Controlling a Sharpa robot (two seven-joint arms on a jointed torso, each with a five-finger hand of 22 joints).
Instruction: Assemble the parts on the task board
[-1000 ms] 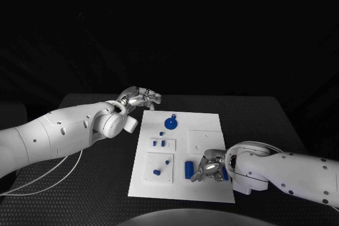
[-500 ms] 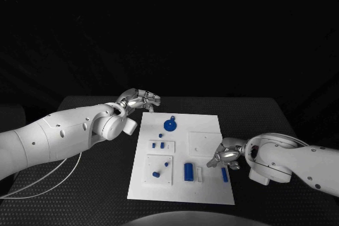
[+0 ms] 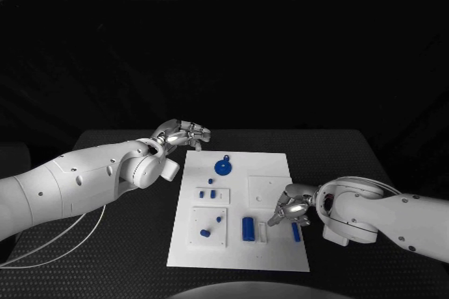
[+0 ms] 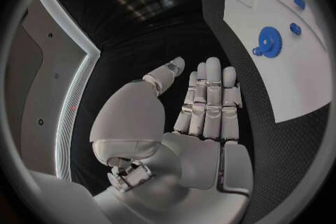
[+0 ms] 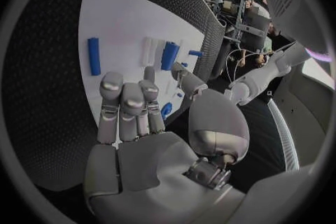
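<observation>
Judging progress: assembly is taken to be partly done, with several parts still loose.
Task board [image 3: 271, 163]: white plate lying flat mid-table, long side running away from the robot.
Seated parts: blue gear [image 3: 222, 165] is seen on the far end of the board; small blue pegs [image 3: 214, 194] stand in a raised white block; whether these are fully home cannot be told.
Loose parts: blue cylinder [image 3: 249, 228], a slotted white holder [image 3: 264, 231] just beside it and a slim blue rod [image 3: 296, 231] lie flat on the near end, judged unplaced.
Right hand [image 3: 290, 208]: held over the near right part of the board, fingers bent and close together, nothing grasped.
Left hand [image 3: 185, 131]: off the far left corner, released, nothing held.
Remaining: loose pieces are judged still to be picked and inserted.
</observation>
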